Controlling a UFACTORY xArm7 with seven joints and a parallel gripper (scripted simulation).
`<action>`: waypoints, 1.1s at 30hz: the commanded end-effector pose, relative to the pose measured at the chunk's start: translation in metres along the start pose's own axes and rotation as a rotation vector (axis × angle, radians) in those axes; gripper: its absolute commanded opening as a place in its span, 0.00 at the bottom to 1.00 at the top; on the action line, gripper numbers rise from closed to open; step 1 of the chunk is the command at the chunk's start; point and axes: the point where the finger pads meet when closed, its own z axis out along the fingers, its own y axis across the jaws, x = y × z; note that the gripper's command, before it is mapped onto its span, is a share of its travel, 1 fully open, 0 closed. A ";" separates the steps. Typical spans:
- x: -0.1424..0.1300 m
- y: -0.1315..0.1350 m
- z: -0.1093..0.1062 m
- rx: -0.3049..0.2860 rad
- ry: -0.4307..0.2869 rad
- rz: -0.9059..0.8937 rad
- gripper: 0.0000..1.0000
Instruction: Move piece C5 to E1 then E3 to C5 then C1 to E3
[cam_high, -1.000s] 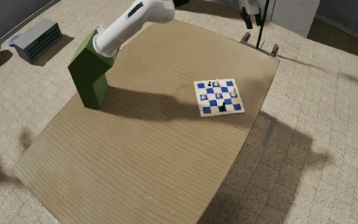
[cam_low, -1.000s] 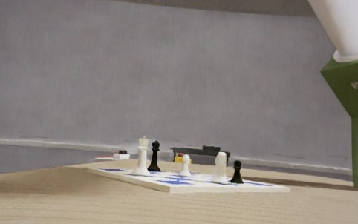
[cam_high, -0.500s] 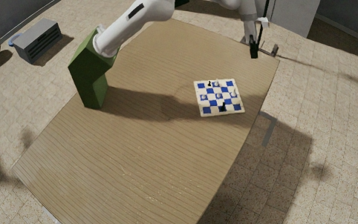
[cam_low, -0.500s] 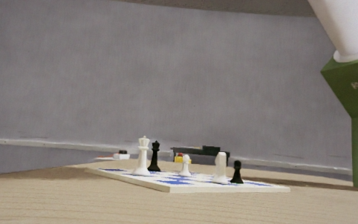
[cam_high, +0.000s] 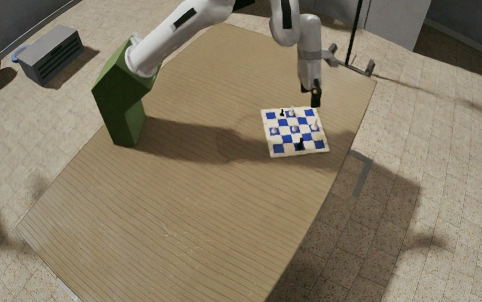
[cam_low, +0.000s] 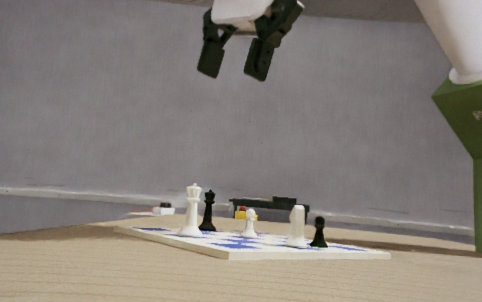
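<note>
A small blue-and-white chessboard (cam_high: 266, 134) (cam_low: 280, 255) lies on the wooden table towards its far right side. Several pieces stand upright on it. In the exterior view they are a white queen (cam_low: 192, 210), a black queen (cam_low: 208, 211), a white pawn (cam_low: 250, 223), a tall white piece (cam_low: 297, 226) and a black pawn (cam_low: 318, 232). In the top view one black piece (cam_high: 300, 145) stands near the board's front edge and another (cam_high: 282, 111) at the back. The edge letters are too small to read. My gripper (cam_high: 310, 97) (cam_low: 232, 70) is open and empty, high above the board's back right part.
The arm's green pedestal (cam_high: 120, 100) (cam_low: 465, 115) stands on the table's left side. A grey box (cam_high: 50, 52) sits on the floor at far left. A black stand (cam_high: 352, 35) rises behind the table. The table's right edge runs close to the board.
</note>
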 end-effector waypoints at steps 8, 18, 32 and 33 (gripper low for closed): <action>-0.087 -0.040 0.028 0.213 -0.015 -0.303 1.00; -0.101 -0.048 0.029 0.241 -0.016 -0.343 1.00; -0.101 -0.048 0.029 0.241 -0.016 -0.343 1.00; -0.101 -0.048 0.029 0.241 -0.016 -0.343 1.00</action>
